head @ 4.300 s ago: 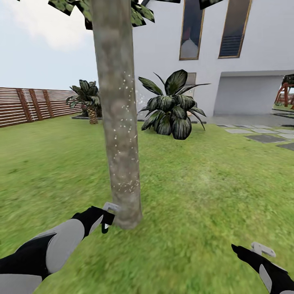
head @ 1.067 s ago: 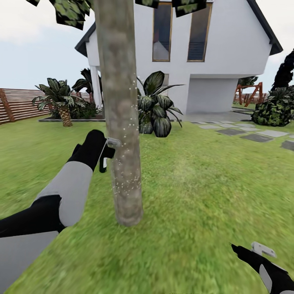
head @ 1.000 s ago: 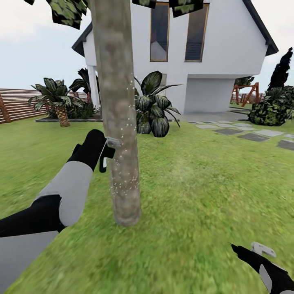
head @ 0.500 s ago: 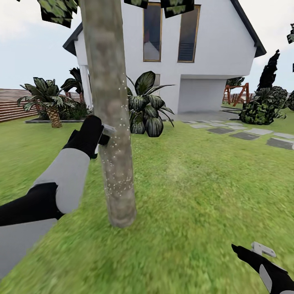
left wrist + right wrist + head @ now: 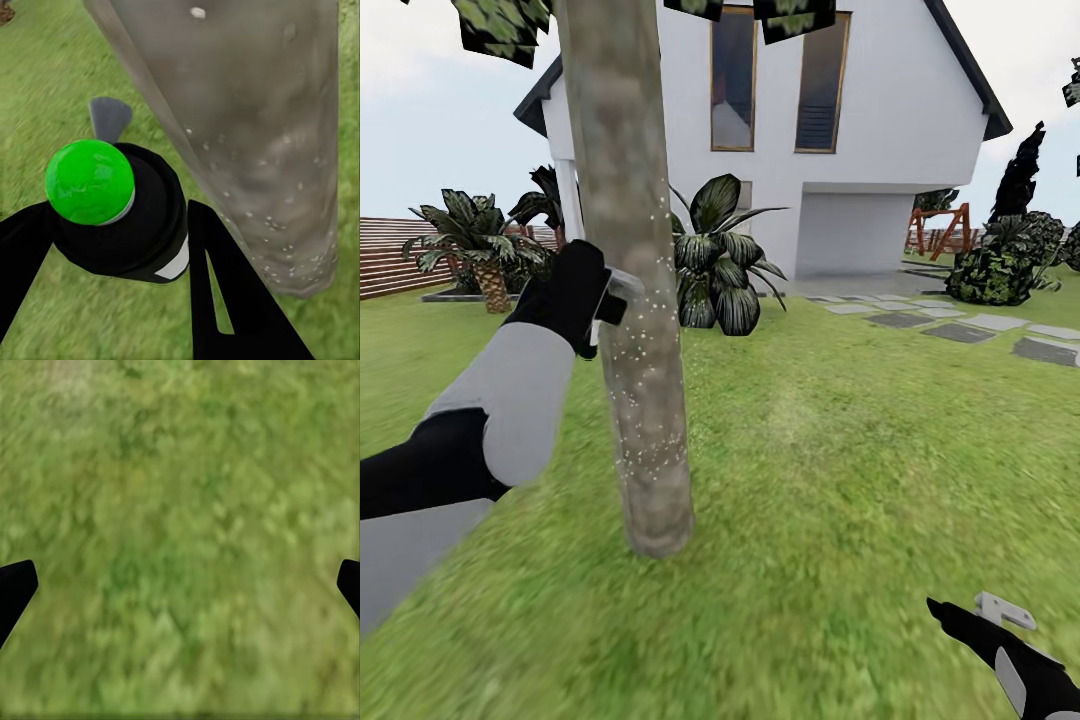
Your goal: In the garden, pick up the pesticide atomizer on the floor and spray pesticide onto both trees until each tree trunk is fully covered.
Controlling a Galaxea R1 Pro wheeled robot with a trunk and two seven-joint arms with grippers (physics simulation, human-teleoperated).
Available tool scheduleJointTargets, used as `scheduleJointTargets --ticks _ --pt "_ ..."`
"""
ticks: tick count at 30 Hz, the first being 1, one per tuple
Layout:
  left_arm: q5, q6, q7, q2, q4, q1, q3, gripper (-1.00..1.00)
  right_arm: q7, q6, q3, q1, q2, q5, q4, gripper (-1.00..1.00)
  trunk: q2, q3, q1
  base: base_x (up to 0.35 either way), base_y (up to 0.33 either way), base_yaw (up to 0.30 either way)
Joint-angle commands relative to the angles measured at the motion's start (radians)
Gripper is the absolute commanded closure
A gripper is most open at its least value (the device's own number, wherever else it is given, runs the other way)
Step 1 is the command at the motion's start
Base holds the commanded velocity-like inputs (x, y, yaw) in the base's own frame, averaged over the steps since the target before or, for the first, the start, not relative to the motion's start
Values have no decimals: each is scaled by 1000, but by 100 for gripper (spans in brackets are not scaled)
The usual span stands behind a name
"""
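Note:
The tree trunk (image 5: 628, 300), thick mottled grey-brown bark, rises from the lawn left of centre in the head view and is flecked with white specks along its middle and lower part. My left gripper (image 5: 610, 298) is held at mid-height right beside it, shut on the pesticide atomizer (image 5: 142, 225), a dark bottle with a green top and a white label patch. In the left wrist view the trunk (image 5: 255, 120) stands just beyond the bottle, speckled too. Low over the grass at the lower right, my right gripper (image 5: 965, 612) is open and holds nothing, with bare lawn between its fingers (image 5: 15, 585).
Behind the trunk stand a white house (image 5: 880, 150) and a broad-leaved plant (image 5: 720, 265). A small palm (image 5: 480, 245) and a slatted fence (image 5: 390, 262) lie at the left. Stepping stones (image 5: 960, 332) and a dark bush (image 5: 1000, 268) are at the right.
My left arm has lifted the atomizer from the trunk's base to mid-height, rising a little more in the last half second. The head view swung earlier. The right arm is still.

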Motion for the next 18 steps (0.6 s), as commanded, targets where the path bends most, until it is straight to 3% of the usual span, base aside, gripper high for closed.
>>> scheduleJointTargets --ticks 1,18 --pt "-1 0 0 0 4 -7 0 100 0 0 0 0 0 0 0 -100 0 0 0 0 0 0" --pt "1 1 0 -2 173 -210 1 100 0 0 -1 0 0 0 0 -100 0 0 0 0 0 0"
